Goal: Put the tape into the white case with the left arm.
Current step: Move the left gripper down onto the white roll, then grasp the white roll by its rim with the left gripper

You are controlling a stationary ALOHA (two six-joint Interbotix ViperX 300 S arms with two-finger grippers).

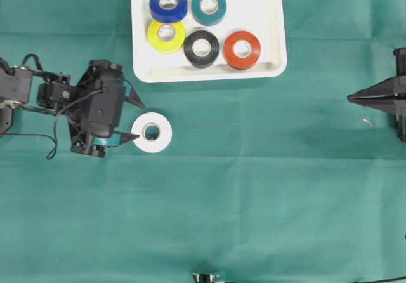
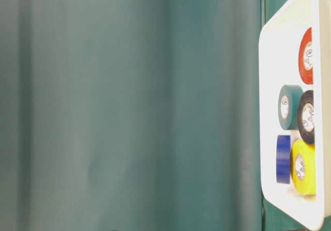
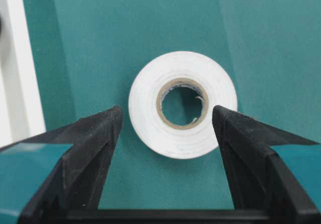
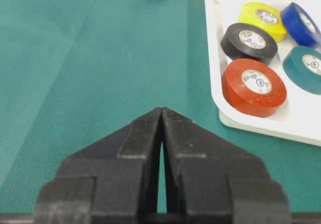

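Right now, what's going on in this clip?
The left arm's gripper is open and lined up on a white tape roll lying flat on the green cloth; its fingers flank the roll without closing on it. The white case sits just beyond, already holding five rolls: blue, teal, yellow, black and red. The right gripper is shut and parked at the table's far side, holding nothing.
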